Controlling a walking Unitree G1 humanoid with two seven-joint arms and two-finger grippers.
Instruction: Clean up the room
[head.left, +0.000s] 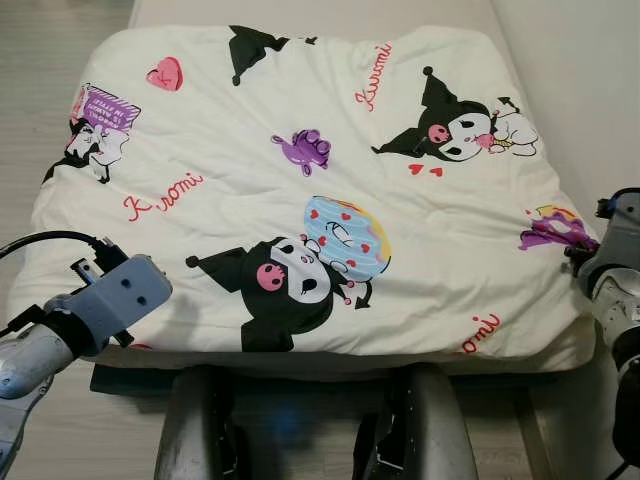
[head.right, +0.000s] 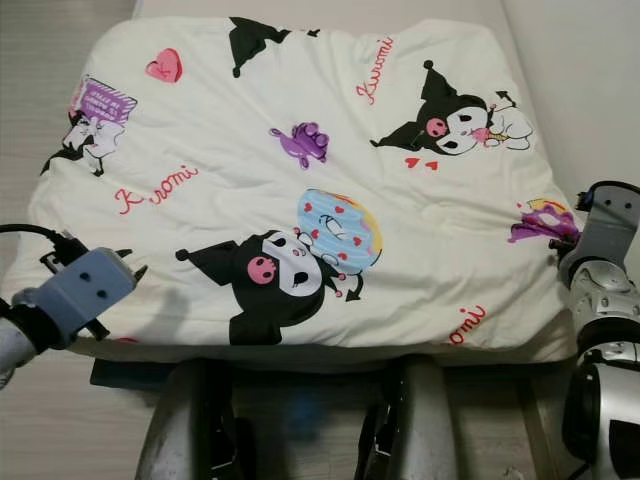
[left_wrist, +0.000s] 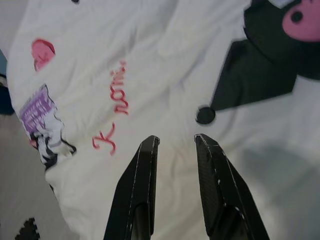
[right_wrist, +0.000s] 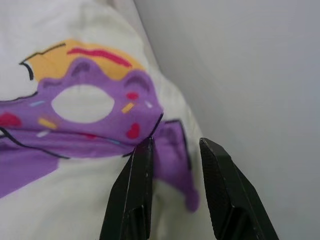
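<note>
A cream-white quilt (head.left: 300, 190), soft and puffy with shallow creases, lies spread flat over the bed in front of the robot, its near edge hanging just past the mattress. The red cursive word "Kuromi" (head.left: 163, 195) is printed several times across it, near the left side, near the top and at the near right corner. Between the words sit cartoon figures in black jester hoods with pink skull marks; the central one (head.left: 285, 285) hugs a pale blue doughnut dotted with hearts. There are also a pink heart (head.left: 165, 73), a small purple blob shape (head.left: 303, 150) and a purple sign with writing too small to read. The left gripper (left_wrist: 176, 142) hovers over the quilt's near left part, its two black fingers (left_wrist: 137, 185) slightly parted and holding nothing. The right gripper (right_wrist: 175, 145) is at the quilt's right edge beside the plain pale wall (right_wrist: 250, 75), fingers likewise a little apart and empty, above a purple-and-yellow doughnut print (right_wrist: 85, 105).
</note>
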